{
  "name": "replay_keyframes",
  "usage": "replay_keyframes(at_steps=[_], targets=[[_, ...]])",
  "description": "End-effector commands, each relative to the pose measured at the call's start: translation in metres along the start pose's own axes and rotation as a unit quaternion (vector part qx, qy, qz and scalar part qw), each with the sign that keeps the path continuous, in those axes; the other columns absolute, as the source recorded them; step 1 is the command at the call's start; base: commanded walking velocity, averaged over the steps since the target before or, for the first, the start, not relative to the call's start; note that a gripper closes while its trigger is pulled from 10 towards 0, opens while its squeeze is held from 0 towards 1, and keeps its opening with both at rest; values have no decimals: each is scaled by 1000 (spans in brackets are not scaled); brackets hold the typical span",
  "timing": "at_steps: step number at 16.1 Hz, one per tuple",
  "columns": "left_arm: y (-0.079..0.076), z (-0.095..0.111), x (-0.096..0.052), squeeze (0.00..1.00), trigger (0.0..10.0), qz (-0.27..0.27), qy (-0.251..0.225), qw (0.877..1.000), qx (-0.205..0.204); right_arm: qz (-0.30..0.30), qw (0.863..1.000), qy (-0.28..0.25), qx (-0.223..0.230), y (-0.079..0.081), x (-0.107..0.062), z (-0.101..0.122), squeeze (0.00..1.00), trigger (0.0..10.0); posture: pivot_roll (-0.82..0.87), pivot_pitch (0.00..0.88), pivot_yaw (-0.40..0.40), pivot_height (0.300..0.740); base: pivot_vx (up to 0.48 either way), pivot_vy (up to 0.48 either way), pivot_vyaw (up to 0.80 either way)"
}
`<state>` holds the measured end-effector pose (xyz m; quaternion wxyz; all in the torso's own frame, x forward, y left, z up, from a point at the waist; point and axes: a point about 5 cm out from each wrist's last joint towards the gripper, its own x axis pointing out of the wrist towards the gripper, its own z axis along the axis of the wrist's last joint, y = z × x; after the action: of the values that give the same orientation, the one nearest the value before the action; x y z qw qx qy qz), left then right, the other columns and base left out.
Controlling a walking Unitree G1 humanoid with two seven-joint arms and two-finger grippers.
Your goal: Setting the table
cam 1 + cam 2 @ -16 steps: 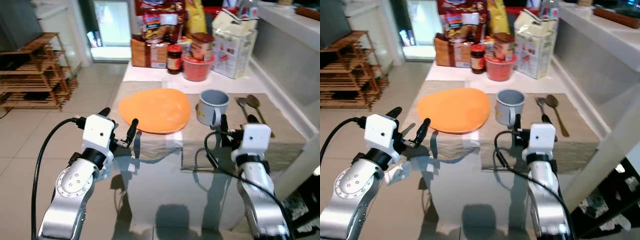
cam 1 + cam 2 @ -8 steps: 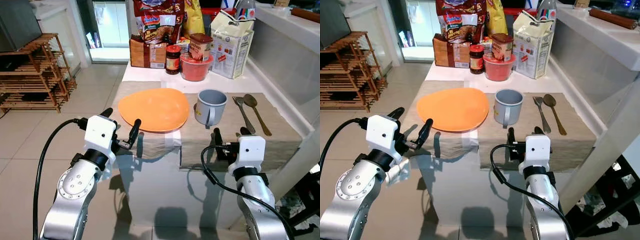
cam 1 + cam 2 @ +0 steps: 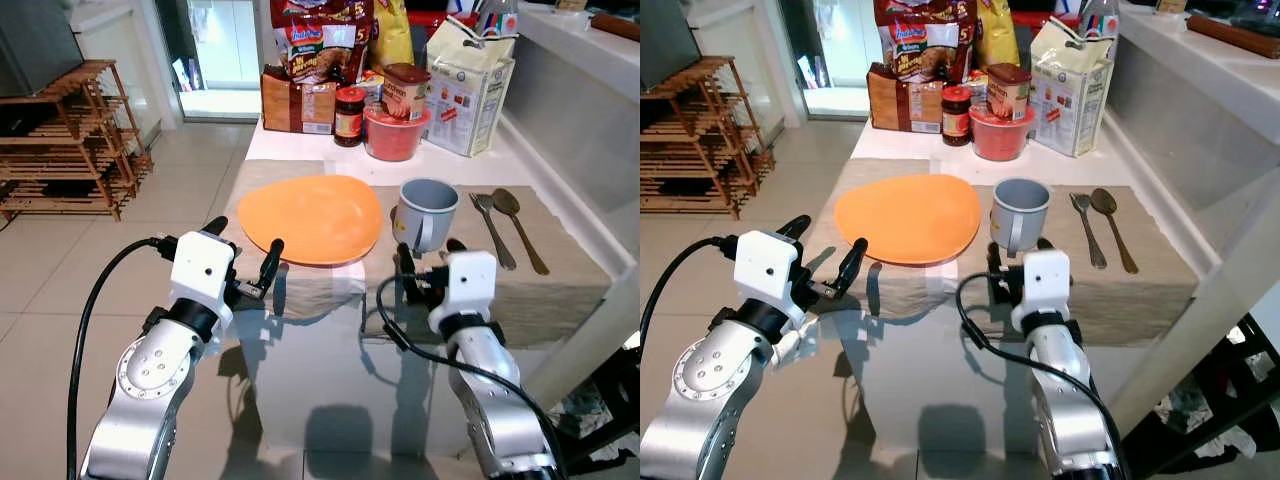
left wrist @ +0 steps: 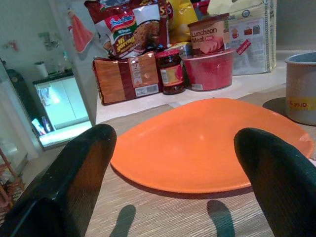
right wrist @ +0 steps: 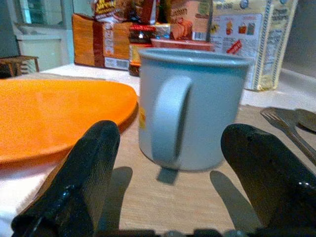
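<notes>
Two grippers near table edge, both with fingers spread wide, holding nothing. Left gripper (image 3: 243, 258) just in front of orange plate (image 3: 312, 219). Right gripper (image 3: 428, 266) just in front of grey cup (image 3: 425, 212), handle facing it. Fork (image 3: 491, 227) and spoon (image 3: 518, 222) lie side by side, right of cup. Food packs (image 3: 322, 55) at far end of table (image 3: 560, 290).

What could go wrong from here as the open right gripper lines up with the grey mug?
The right gripper faces the handle of the grey enamel mug; closing off-centre could tip or spin it. The round orange plate sits close beside the mug, and the metal fork and spoon lie on its other side, so a shove might knock them.
</notes>
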<state>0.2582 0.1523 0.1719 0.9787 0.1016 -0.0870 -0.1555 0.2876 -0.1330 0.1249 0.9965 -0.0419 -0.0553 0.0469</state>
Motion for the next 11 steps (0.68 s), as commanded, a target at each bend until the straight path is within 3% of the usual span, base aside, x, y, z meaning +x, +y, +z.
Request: replay_keyframes(at_steps=[1,10,11], targets=[[2,3,-2,0,10000,2,-4,1000,6,2,1000,11,6,0,1,-4,0,10000,40,0,12,736,0,0,0],[0,3,-2,0,10000,-2,-3,1000,6,-13,1000,19,4,0,7,-9,0,10000,31,0,17,736,0,0,0],[0,3,-1,0,10000,-2,-4,1000,7,-15,1000,20,-1,-1,7,-10,0,0,30,0,17,736,0,0,0]])
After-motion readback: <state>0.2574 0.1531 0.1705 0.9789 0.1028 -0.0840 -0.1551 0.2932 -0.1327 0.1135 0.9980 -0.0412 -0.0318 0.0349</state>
